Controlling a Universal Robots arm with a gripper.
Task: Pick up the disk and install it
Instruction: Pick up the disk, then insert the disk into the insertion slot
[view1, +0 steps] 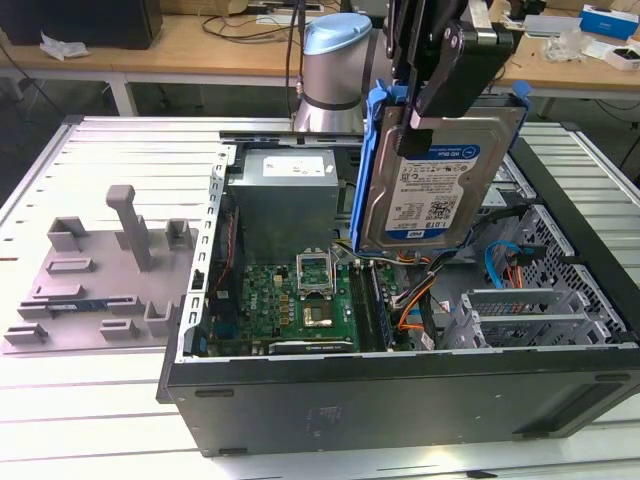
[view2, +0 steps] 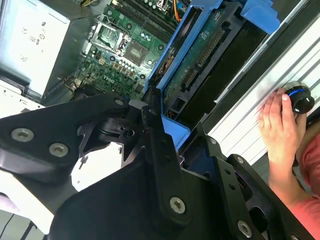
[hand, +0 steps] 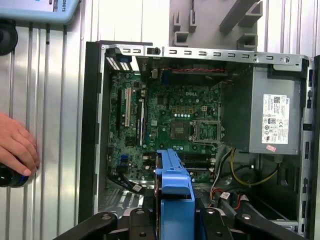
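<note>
- Hanging on edge from the gripper (view1: 418, 128), the disk (view1: 430, 190) is held in the air above the open computer case (view1: 400, 395). Its white-and-blue label faces the exterior view, and its long side runs roughly up and down with a slight tilt.
- A blue bracket (view1: 362, 170) frames the disk's sides. It appears edge-on in the first wrist view (hand: 173, 182), while the second wrist view shows the disk's green circuit-board side (view2: 200, 65).
- The gripper is clamped on the disk's upper end, and its black fingers (view2: 156, 145) press against the bracket with no gap showing.
- The disk's lower edge hangs over the area between the motherboard (view1: 300, 300) and the silver drive cage (view1: 520, 315). It is not seated in any bay.
- Orange cables (view1: 408, 305) run under the disk, and a thin blue cable (view1: 493, 265) curves just beside it on the exterior view's right.
- A grey power supply (view1: 285, 190) fills the case's far corner, next to the motherboard.
- The case lies with its open side up on a slatted metal table (view1: 110, 150).
- A grey fixture plate (view1: 90, 285) with upright posts rests on the table, against the case on the exterior view's left.
- A person's hand (view2: 274, 120) rests on the table beside the case, touching a black knob (view2: 301, 101) with a blue ring.
</note>
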